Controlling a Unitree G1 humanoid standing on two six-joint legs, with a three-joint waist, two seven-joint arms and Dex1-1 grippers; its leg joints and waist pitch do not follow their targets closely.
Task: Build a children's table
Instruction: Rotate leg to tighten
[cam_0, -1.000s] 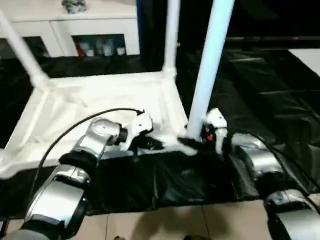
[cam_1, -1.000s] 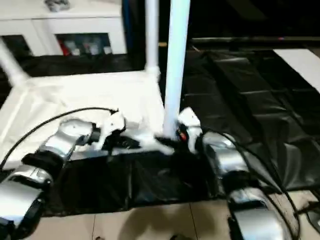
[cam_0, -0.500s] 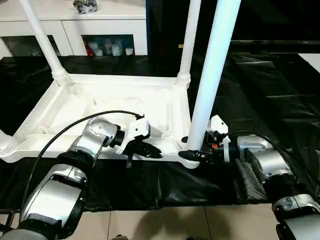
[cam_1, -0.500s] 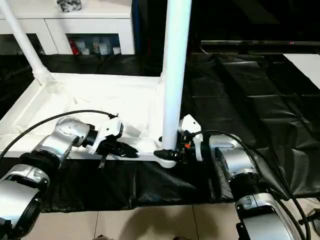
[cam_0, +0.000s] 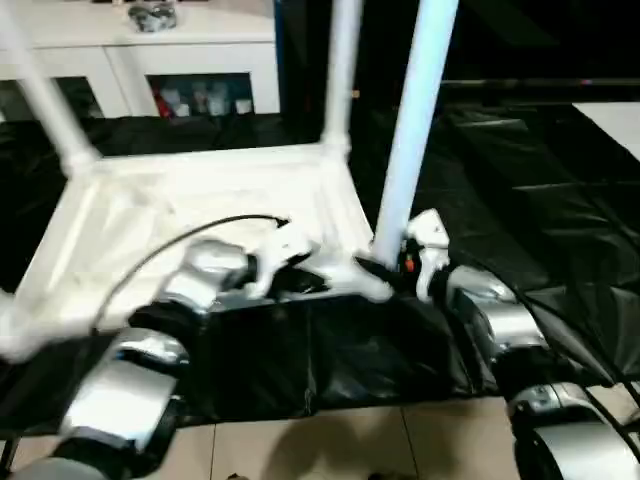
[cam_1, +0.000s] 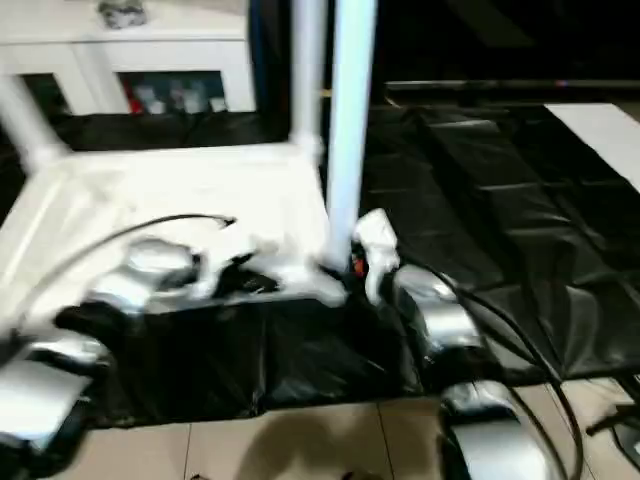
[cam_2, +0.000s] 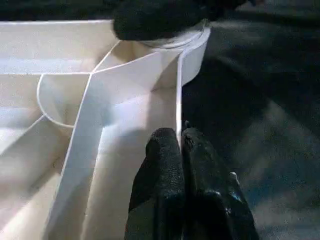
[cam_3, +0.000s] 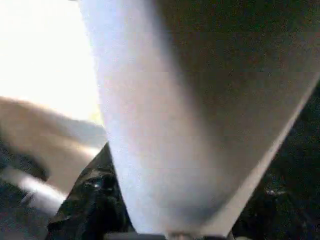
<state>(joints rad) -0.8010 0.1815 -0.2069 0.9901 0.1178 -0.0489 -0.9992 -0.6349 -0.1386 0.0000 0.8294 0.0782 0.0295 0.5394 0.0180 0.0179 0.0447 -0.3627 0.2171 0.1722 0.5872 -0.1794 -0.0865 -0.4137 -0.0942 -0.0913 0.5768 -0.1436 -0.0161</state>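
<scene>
Left eye view shows the tabletop (cam_0: 200, 215) lying upside down on black sheeting (cam_0: 520, 190) over a table, ribbed underside up, with white legs standing in its sockets; the near-right leg (cam_0: 410, 140) rises from the corner closest to the robot's right arm. A white cabinet (cam_0: 150, 60) stands behind.

The left end effector (cam_2: 179, 150) has its black fingers pressed together with the thin near rim wall of the tabletop caught between the tips, close to that corner socket. The right end effector (cam_0: 392, 268) sits at the base of the near-right leg, its fingers set around the tube; whether they actually clamp it I cannot tell, as the right wrist view is blurred.

Judging by looks, the tabletop is light, stiff moulded plastic that would slide easily on the sheeting, so the rim pinch probably serves to anchor it. The tube leg looks smooth and slippery; taking it low, just above the socket, should give the best control for pressing it home without levering the corner up.
</scene>
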